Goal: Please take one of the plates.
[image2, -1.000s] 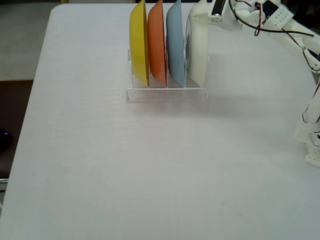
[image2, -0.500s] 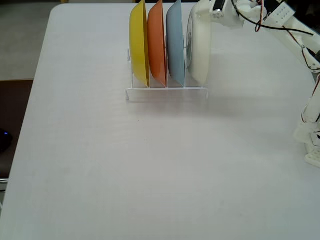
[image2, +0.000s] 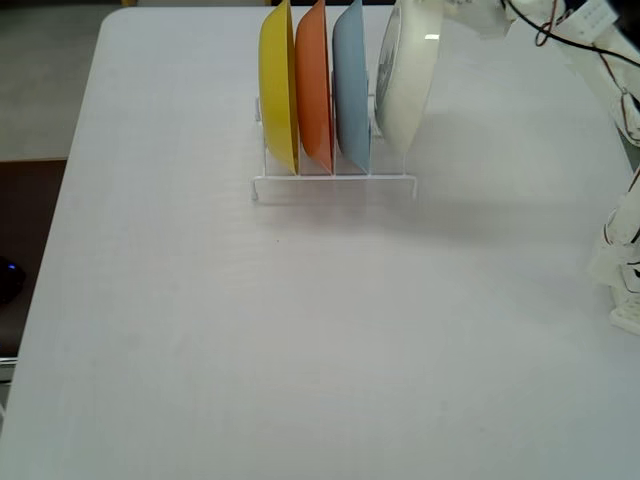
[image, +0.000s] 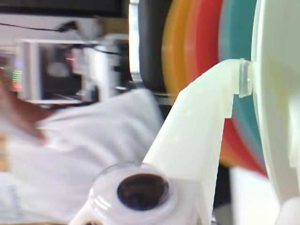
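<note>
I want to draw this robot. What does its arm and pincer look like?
The arm is made of smooth white plastic blocks, with thin red and black cables looping along it. The pincer is white plastic too. Its nearer finger is a broad, flat wedge ending in a small see-through pad. A dark round hole sits in a shiny ring at its base.

Likely a lab or office: plain white table (image2: 200, 300), blurred electronics box (image: 51, 70) behind.

Plate (image2: 408, 85): glossy, cream-white, round. Standing on edge, top tilted rightward in the fixed view, lower edge at the rack's right end.
</note>
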Tool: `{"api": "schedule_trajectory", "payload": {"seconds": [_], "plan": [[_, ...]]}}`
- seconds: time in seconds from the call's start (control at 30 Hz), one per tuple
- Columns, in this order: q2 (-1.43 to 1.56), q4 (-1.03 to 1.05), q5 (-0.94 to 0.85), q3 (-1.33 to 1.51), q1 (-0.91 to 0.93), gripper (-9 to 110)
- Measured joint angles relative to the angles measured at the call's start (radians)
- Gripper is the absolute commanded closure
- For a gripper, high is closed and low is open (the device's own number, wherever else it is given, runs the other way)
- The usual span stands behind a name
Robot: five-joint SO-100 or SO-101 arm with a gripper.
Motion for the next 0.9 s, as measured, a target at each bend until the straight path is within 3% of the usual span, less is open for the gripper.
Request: {"api": "schedule_trajectory", "payload": {"seconds": [0.9], "plan": [[0.314,0.046,0.179,-0.107,-0.026,102]]}}
